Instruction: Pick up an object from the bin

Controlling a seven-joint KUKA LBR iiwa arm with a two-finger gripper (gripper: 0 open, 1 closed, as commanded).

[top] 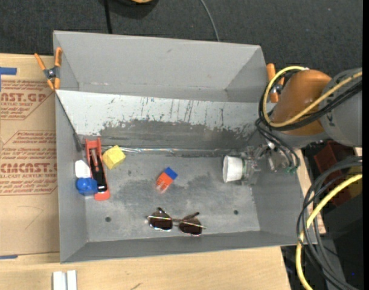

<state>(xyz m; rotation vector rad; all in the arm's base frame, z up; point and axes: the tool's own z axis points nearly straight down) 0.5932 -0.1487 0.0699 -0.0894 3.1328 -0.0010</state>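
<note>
My gripper (258,161) is low at the right side of the bin, just under the right wall. A small white cylinder, like a cup or cap (233,168), lies right against its left side; whether it is held I cannot tell. Left of that, near the middle of the floor, lies a small blue and orange block (166,179). A pair of brown sunglasses (175,223) rests near the front wall.
On the left side of the bin lie a yellow cube (114,156), a red and black tool (96,169) and a white and blue piece (83,180). The arm, with its orange cover and yellow cables, hangs over the bin's right rim.
</note>
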